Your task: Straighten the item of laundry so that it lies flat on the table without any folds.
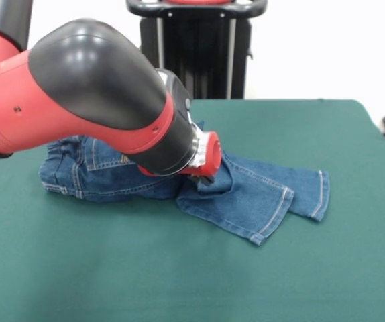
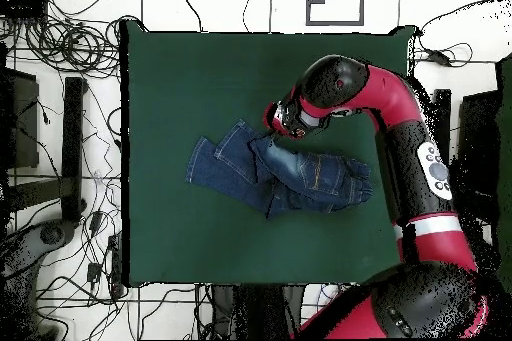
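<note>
Denim jeans (image 1: 246, 194) are seen lying crumpled across the middle of the green felt desk (image 1: 179, 268), the waistband end bunched under the arm and the two hemmed legs overlapping on the other side. The red-collared wrist is held above the table at the thigh region, where the cloth rises in a ridge. The gripper (image 1: 206, 176) is mostly hidden by the wrist housing in the front view and too small to resolve clearly overhead (image 2: 272, 127), so the state of the fingers cannot be told, but cloth is held.

Judgement: the slanted gripper has caught the folded middle and holds it raised at its highest wrinkle. One leg is laid partly over the other just beyond the wrist, and the seat is doubled behind it; both are still to be spread. Task is judged early to midway. Risk noted: the whole garment may be dragged rather than opened.
</note>
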Motion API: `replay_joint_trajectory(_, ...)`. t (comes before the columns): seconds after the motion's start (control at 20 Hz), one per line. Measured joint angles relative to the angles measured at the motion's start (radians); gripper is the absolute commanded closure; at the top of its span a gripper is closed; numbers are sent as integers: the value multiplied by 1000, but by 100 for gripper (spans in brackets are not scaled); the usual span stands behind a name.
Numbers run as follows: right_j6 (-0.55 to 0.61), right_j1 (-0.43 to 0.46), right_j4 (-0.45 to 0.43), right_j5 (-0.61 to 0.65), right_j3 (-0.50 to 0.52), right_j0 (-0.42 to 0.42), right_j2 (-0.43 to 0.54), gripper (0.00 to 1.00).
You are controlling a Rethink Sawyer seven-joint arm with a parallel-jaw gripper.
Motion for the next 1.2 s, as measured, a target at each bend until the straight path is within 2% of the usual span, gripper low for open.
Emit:
replay_joint_trajectory(0.6,0,6,-12,66,-86,27,0,100)
replay_joint_trajectory(1.2,-15,37,-41,165,-230,88,0,100)
